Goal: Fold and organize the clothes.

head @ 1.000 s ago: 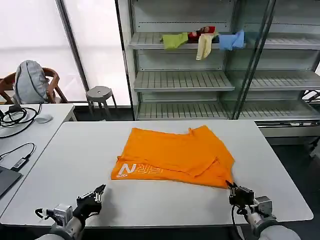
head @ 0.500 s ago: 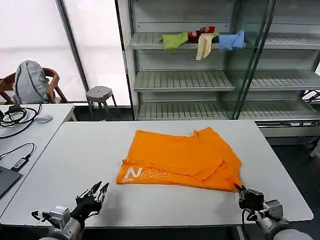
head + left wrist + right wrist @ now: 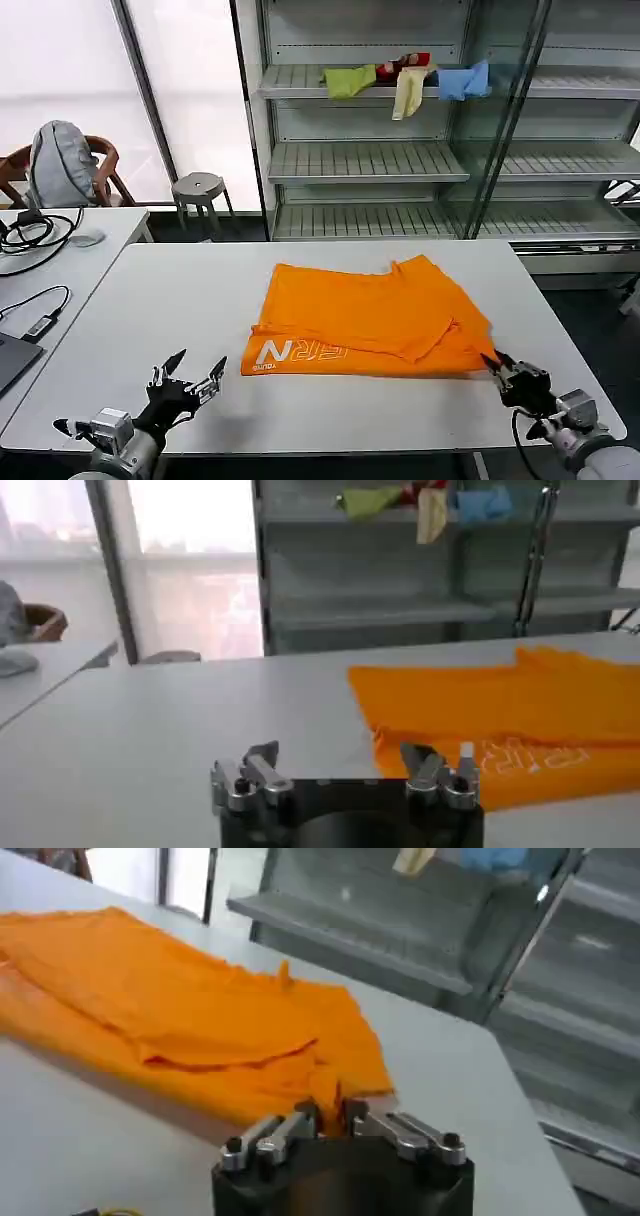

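Observation:
The clothes are one orange T-shirt (image 3: 370,315), lying partly folded in the middle of the white table (image 3: 150,300). White lettering (image 3: 298,352) shows along its near left edge. My right gripper (image 3: 497,362) is at the shirt's near right corner and is shut on it. In the right wrist view a pinch of the orange T-shirt (image 3: 180,998) stands between the closed fingers of that right gripper (image 3: 328,1113). My left gripper (image 3: 190,375) hovers open near the table's front left, apart from the shirt. The left wrist view shows this left gripper (image 3: 340,760) spread wide, with the T-shirt (image 3: 500,705) ahead of it.
Metal shelves (image 3: 370,160) stand behind the table, with green (image 3: 350,80), cream (image 3: 407,92) and blue (image 3: 463,82) cloths on an upper shelf. A side table with cables (image 3: 30,235) is at the left. Behind it are a stool (image 3: 198,187) and a grey bag (image 3: 60,165).
My right gripper moved right and toward the near edge, dragging the shirt with it. My left gripper opened its fingers wide.

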